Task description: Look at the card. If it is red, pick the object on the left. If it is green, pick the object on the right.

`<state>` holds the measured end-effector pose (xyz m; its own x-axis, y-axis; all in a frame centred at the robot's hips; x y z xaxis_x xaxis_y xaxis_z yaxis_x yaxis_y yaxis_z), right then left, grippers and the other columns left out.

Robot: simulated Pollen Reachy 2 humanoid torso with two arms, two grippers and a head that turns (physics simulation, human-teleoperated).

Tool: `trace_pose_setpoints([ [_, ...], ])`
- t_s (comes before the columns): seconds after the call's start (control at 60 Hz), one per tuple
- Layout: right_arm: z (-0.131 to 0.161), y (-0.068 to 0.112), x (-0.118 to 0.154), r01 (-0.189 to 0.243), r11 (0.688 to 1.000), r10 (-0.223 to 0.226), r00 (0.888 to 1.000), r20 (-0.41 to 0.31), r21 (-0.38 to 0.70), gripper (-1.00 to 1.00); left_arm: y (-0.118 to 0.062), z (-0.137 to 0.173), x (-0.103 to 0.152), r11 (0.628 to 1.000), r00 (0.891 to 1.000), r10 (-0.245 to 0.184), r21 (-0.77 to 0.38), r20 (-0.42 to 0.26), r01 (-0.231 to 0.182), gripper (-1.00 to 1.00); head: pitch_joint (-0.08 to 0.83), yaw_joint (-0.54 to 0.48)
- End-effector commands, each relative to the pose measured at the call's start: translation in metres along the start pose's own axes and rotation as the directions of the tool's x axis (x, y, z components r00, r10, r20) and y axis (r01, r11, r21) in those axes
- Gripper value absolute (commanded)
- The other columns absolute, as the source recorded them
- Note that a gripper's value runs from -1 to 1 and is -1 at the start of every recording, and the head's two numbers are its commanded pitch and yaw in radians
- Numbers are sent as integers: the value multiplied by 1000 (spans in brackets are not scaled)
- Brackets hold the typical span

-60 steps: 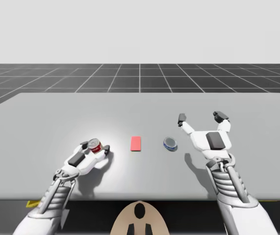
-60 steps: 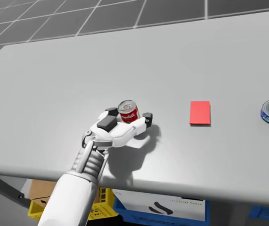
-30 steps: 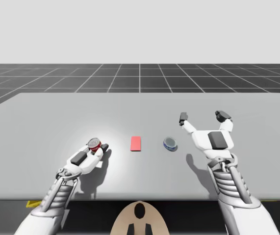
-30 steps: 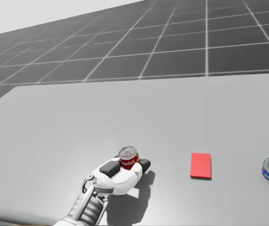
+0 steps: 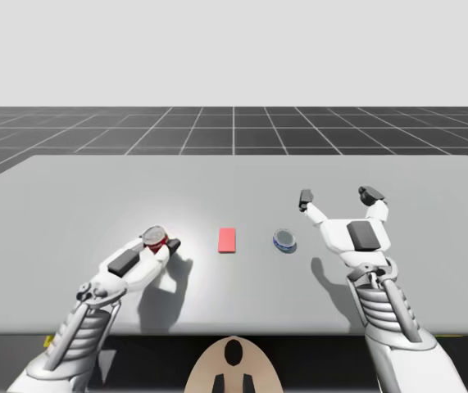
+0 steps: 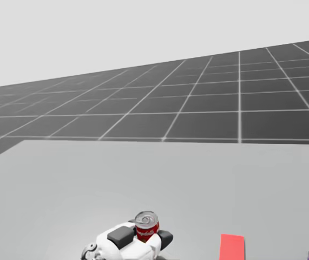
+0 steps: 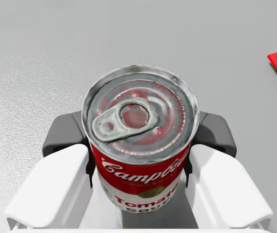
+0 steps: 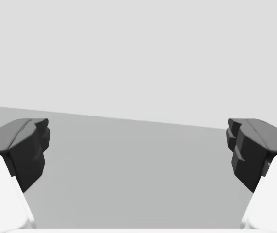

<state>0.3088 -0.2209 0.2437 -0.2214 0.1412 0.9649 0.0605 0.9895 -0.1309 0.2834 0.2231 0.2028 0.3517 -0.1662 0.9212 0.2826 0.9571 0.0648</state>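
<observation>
Grey table [image 5: 70,205] — left end effector [image 5: 159,244] clamps red can [image 7: 140,121]; right end effector [image 5: 338,196] gapes.

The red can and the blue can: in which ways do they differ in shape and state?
The red can is tall; the blue can is low and flat. The red can is held by my left gripper; the blue can stands free on the table. Both are round with grey metal tops.
</observation>
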Motion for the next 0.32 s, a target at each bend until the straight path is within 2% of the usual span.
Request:
trace_pose_setpoints([
  [0.017, 2, 2, -1, -4, 1000, 4, 1000, -15, 15, -1000, 3, 18, 63, 993, 985, -114, 23, 132, 112, 984, 244, 331],
  [0.133, 3, 2, -1, -9, 1000, 10, 1000, -24, 20, -1000, 9, 26, 94, 987, 970, -154, 61, 185, 145, 968, 239, 331],
  [0.25, 4, 2, -2, -27, 998, 28, 1000, -12, 56, -1000, 14, 36, 122, 983, 956, -175, 88, 235, 158, 977, 236, 324],
  [0.267, 4, 2, -3, -33, 998, 33, 999, -11, 55, -1000, 15, 38, 131, 982, 951, -181, 99, 251, 161, 963, 236, 321],
  [0.317, 4, 2, -4, -41, 998, 42, 999, -9, 55, -1000, 17, 41, 139, 982, 947, -183, 104, 264, 161, 967, 236, 320],
])
